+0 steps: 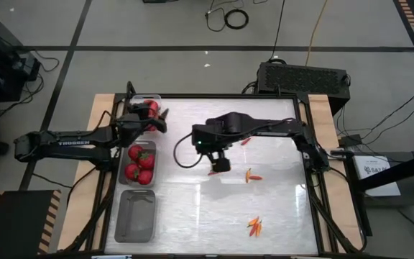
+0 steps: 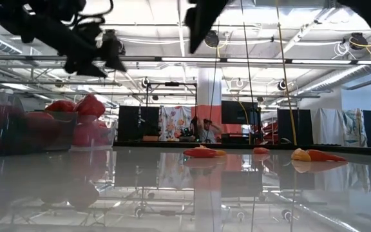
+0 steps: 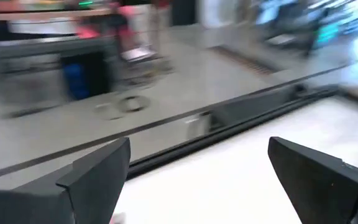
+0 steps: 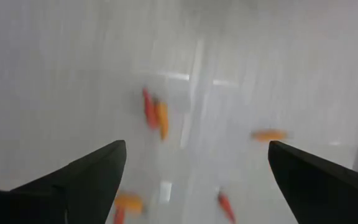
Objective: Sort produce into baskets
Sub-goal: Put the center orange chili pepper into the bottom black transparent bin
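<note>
Three clear bins stand in a row along the table's left side. The far bin [image 1: 146, 108] holds red peppers [image 1: 150, 110]. The middle bin [image 1: 141, 164] holds red produce [image 1: 139, 167]. The near bin [image 1: 135, 216] shows nothing inside. Small orange-red chilies lie on the table at the middle [image 1: 252, 175], near the front [image 1: 254, 226] and farther back [image 1: 246, 141]. My left gripper [image 1: 162, 119] is open and empty, raised beside the far bin. My right gripper [image 1: 221, 165] is open and empty above the table's middle, with chilies [image 4: 155, 115] below it.
A black box [image 1: 304, 75] stands behind the table's far right corner. The table's dark frame rail [image 3: 241, 115] runs along its far edge. The white surface between the bins and the chilies is bare. In the low view the chilies [image 2: 201, 153] lie on the reflective top.
</note>
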Tool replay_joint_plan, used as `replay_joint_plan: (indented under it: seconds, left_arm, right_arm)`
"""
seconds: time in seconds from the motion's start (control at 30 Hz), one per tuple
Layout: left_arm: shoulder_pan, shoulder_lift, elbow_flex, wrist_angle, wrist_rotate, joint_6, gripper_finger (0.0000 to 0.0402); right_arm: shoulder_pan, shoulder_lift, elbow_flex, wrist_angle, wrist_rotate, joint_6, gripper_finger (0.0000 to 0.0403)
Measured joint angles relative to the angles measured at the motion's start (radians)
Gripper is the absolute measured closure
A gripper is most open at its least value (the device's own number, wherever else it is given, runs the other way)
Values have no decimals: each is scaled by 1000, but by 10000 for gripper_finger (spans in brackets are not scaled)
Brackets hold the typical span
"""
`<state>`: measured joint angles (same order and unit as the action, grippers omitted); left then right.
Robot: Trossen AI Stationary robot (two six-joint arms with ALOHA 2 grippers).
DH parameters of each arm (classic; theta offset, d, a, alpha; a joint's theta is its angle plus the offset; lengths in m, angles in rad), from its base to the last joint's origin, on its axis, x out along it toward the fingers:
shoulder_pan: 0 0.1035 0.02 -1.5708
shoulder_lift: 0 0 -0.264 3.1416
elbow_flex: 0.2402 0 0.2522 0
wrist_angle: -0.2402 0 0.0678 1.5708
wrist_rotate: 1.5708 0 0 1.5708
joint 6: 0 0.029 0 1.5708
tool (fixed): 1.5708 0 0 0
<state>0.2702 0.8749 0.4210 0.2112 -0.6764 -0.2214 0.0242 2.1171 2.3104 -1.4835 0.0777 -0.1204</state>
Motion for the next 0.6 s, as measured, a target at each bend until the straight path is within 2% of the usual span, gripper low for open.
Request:
replay_joint_plan:
  seconds: [0.13, 0.3, 0.47, 0.6]
  left_arm:
    - [-62, 1, 24, 38, 90, 4, 17]
    - [-167, 63, 117, 20, 149, 76, 17]
    - [-274, 203, 264, -89, 180, 154, 17]
    - [-324, 344, 379, -173, 312, 158, 17]
  right_arm:
    - [0, -45, -5, -93, -1, 4, 19]
    - [5, -190, -142, -85, -58, 14, 19]
    - [20, -452, -453, 19, -13, 154, 19]
    - [57, -687, -784, 234, 34, 316, 19]
